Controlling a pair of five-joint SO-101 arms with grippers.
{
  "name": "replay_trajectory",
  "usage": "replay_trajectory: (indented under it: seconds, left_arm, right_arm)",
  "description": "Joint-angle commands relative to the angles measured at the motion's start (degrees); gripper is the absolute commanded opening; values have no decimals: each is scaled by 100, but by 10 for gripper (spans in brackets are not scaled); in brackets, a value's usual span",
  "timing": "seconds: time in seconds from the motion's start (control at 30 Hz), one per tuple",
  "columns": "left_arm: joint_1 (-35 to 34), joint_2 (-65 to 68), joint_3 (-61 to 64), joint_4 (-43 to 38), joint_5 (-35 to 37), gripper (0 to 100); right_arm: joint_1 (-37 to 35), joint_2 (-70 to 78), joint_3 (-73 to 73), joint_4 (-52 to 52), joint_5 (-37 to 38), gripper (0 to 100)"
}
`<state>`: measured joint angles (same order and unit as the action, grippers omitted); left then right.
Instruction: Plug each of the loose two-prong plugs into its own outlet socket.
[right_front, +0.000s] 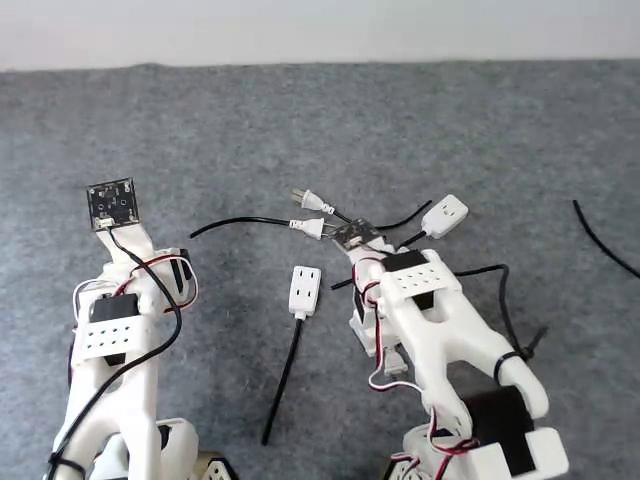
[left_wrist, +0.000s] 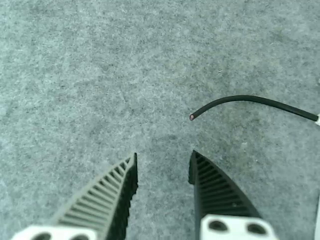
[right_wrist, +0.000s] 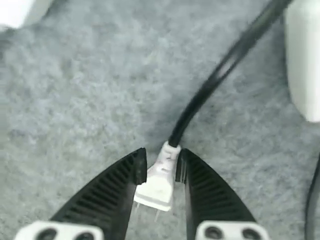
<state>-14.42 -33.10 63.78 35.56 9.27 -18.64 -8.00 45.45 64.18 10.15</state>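
Note:
On the grey carpet lie three white two-prong plugs: two (right_front: 316, 203) farther back and one (right_front: 310, 228) on a short black cord stub. My right gripper (right_front: 345, 235) is at the nearer plug. In the right wrist view the right gripper (right_wrist: 161, 162) is part open around this plug (right_wrist: 157, 182), its prongs pointing back toward the camera and its cord (right_wrist: 215, 85) leading away. One white outlet socket (right_front: 304, 290) lies in the middle, another (right_front: 445, 215) at the right. My left gripper (left_wrist: 162, 160) hangs open above bare carpet near the cut cord end (left_wrist: 191, 117).
A loose black cable (right_front: 600, 235) lies at the far right. The middle socket's black cord (right_front: 283, 375) runs toward the front edge. A white socket body (right_wrist: 302, 60) lies close beside the right gripper. The left arm (right_front: 115, 330) stands at the front left.

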Motion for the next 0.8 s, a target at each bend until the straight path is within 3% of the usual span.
replay_trajectory:
  seconds: [0.0, 0.5, 0.77]
  left_arm:
    - [44, -97, -22, -114, 18, 167]
    - [35, -105, -22, -114, 18, 167]
    - [35, -105, -13, -114, 18, 167]
  right_arm:
    - [-22, -171, -26, -119, -255, 117]
    - [4, 321, -202, -224, -273, 115]
    - [382, 488, -352, -207, -264, 102]
